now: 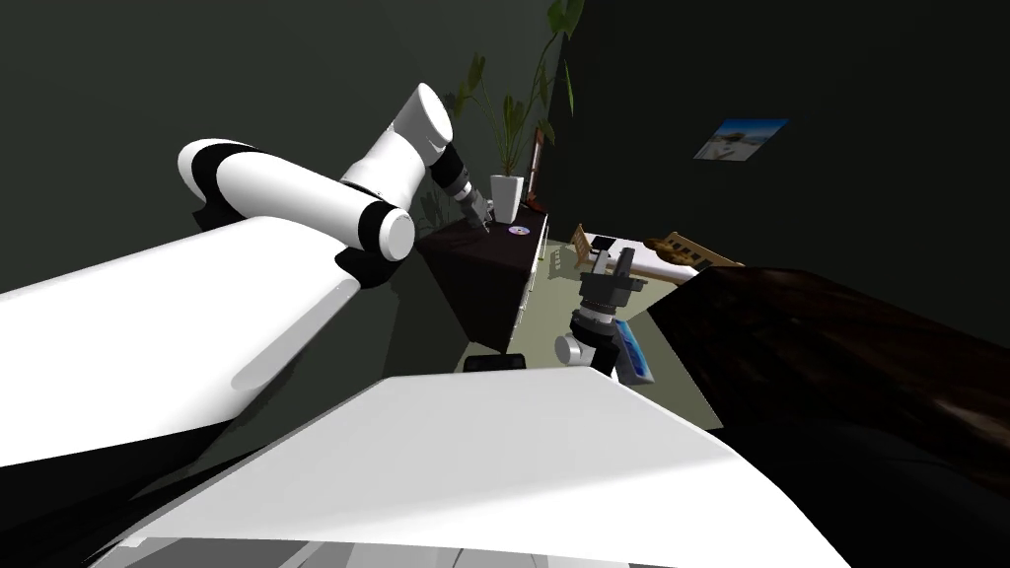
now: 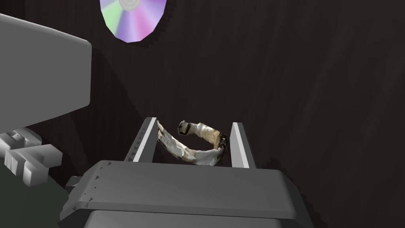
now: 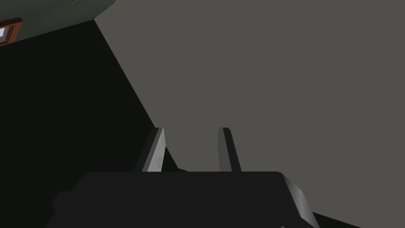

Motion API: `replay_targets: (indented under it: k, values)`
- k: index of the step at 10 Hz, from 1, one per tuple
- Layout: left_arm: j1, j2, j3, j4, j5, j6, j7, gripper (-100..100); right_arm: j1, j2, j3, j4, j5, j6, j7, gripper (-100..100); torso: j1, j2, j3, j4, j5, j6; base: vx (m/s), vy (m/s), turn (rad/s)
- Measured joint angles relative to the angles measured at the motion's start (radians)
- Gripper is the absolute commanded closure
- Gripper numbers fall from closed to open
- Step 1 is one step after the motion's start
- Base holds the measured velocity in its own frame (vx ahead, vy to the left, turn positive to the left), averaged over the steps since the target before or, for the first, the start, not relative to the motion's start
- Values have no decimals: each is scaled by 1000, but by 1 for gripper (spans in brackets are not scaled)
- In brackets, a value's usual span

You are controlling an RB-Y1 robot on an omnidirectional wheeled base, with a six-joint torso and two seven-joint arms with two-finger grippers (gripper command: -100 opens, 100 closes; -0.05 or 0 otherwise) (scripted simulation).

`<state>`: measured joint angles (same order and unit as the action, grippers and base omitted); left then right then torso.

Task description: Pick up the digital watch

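The digital watch (image 2: 193,146), a pale curved band with a dark clasp, sits between the fingers of my left gripper (image 2: 193,122). Both fingers stand open around it over a dark brown tabletop (image 2: 316,99). In the head view my left gripper (image 1: 480,212) reaches out over that dark dresser (image 1: 483,276), pointing down at its top. My right gripper (image 1: 613,258) hangs in front of my chest over the floor; its fingers (image 3: 157,148) stand a narrow gap apart with nothing between them.
An iridescent disc (image 2: 132,18) lies on the dresser just beyond the watch, also seen as the disc (image 1: 519,230). A white plant pot (image 1: 506,197) stands beside my left gripper. A grey block (image 2: 39,71) is close by. A bed (image 1: 681,258) lies further off, dark furniture (image 1: 838,355) at the right.
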<state>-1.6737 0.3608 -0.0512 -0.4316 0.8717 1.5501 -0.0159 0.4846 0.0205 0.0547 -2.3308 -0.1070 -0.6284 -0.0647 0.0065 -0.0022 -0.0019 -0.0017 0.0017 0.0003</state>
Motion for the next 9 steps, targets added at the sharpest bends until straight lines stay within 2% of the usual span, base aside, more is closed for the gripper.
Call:
replay_targets:
  k: [1, 2, 3, 5, 9]
  values:
    - [25, -7, -19, -66, 3, 6, 47, 100, 0, 0, 0, 0, 0, 0, 0, 0, 3, -1, 0, 0, 0, 0, 0, 145, -109]
    - [16, -13, -28, -63, 5, 1, 73, 100, 0, 0, 0, 0, 0, 0, 0, 0, 3, 0, 0, 0, 1, -2, -29, 65, 16]
    - [4, -15, -31, -39, 5, -9, 75, 100, 0, 0, 0, 0, 0, 0, 0, 0, 0, 1, 0, 0, 1, -2, -44, 70, -101]
    - [-12, -29, -61, -34, 9, -31, 116, 100, 0, 0, 0, 0, 0, 0, 0, 0, 1, 3, 2, 1, 0, 0, -33, 140, -172]
    - [-1, -50, -107, -98, 15, -43, 224, 100, 0, 0, 0, 0, 0, 0, 0, 0, 2, 1, 1, 0, 1, -1, -17, 119, -107]
